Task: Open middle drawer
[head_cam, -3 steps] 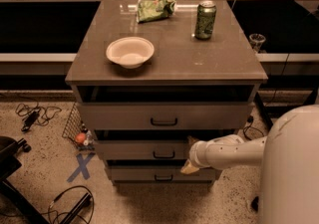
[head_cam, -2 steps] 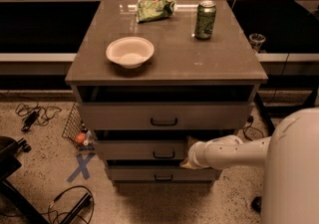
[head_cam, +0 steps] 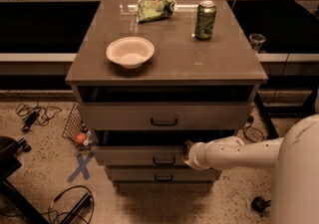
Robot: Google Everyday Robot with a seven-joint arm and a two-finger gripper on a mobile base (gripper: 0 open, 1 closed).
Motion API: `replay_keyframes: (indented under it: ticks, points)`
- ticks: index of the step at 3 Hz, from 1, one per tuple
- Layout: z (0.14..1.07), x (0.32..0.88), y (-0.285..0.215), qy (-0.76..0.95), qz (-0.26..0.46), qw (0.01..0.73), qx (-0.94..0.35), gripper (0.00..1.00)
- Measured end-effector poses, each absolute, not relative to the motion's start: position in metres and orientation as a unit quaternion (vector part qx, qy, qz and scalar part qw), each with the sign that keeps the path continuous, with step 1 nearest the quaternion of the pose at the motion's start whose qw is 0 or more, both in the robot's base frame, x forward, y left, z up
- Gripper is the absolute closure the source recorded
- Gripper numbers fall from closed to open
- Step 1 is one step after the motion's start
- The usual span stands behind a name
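The middle drawer sits below the counter's front edge, second of three fronts. A dark gap above its panel suggests it stands a little way out. The gripper is at the top of that panel, just right of the small black handle, under the right half of the counter's front edge (it is clamped on the panel's lip). The step in hand looks like the pull itself. The next move calls for a straight, level draw away from the cabinet, so the drawer does not bind.
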State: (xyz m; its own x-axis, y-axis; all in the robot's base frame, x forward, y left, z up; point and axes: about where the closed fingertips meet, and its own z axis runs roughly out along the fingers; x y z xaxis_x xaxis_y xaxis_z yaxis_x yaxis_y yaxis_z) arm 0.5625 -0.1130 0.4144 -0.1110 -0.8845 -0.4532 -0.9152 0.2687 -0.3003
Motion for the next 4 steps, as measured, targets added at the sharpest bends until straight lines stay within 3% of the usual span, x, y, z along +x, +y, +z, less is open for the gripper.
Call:
replay_keyframes:
  ticks: [4]
  points:
    - [0.422, 0.54, -0.114, 0.749, 0.04, 0.279, -0.6, 1.0]
